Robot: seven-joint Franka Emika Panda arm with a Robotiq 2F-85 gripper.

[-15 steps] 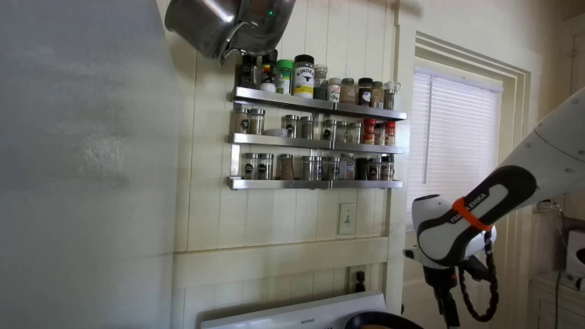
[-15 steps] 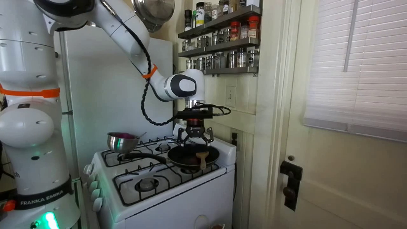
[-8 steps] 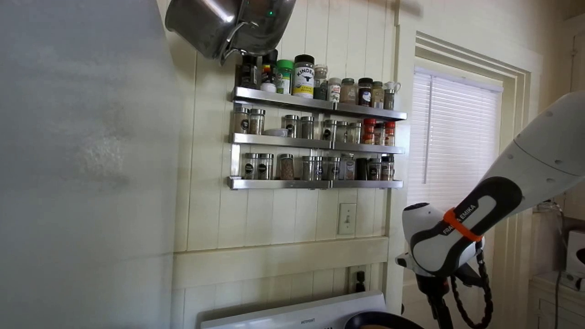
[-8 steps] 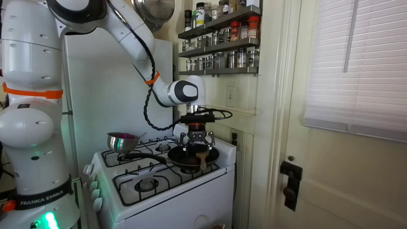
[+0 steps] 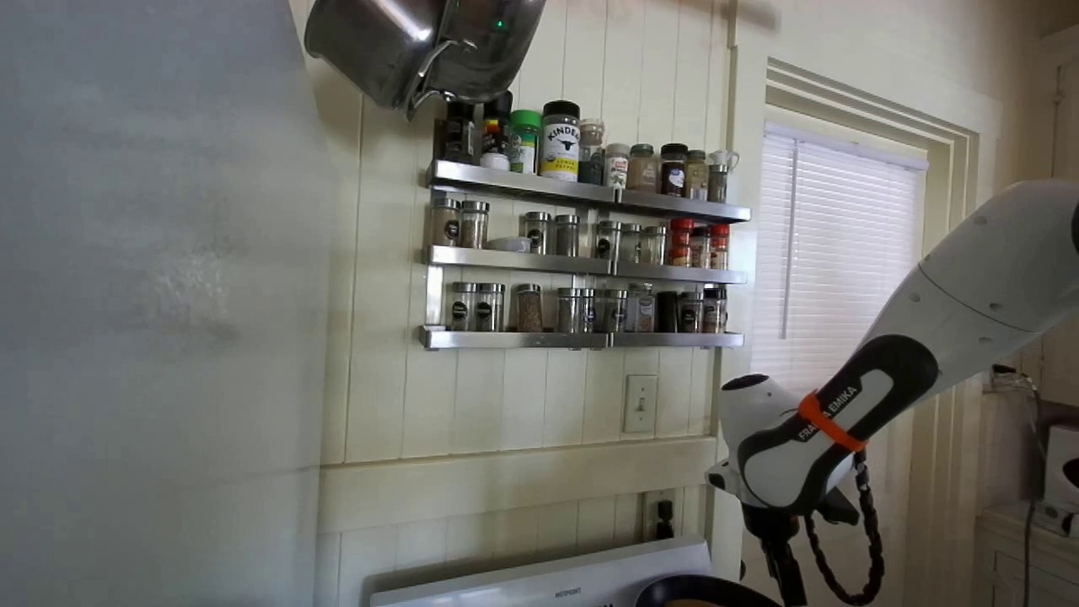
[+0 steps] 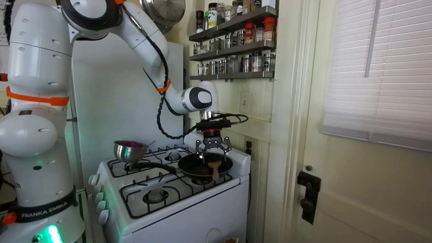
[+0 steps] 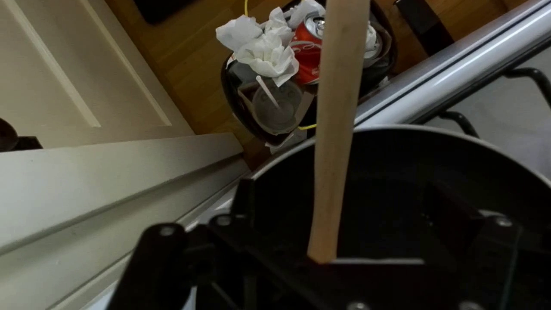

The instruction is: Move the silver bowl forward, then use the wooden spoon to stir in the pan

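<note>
The silver bowl (image 6: 130, 152) stands at the stove's front left, with something pink inside and a thin handle over its rim. Behind it on a rear burner is the black pan (image 6: 189, 170), its handle reaching toward the bowl. The wooden spoon (image 6: 215, 165) rests in the pan and over the rim on the door side. My gripper (image 6: 214, 157) hangs over the pan, pointing down, fingers (image 6: 202, 156) wide apart. In the wrist view the spoon's handle (image 7: 338, 107) runs between the open fingers, apparently without contact; its far end is out of frame.
Black burner grates (image 6: 157, 195) cover the white stove. The stove's back panel (image 6: 240, 158) and the wall rise close behind the gripper. Spice shelves (image 6: 236, 49) hang above. A filled trash bin (image 7: 275, 107) stands on the floor beside the stove, near the door (image 7: 77, 73).
The arm has come down and shifted slightly sideways, bringing the gripper lower over the pan, closer to the spoon. The jaws have stayed open. Bowl, pan and spoon have not moved.
</note>
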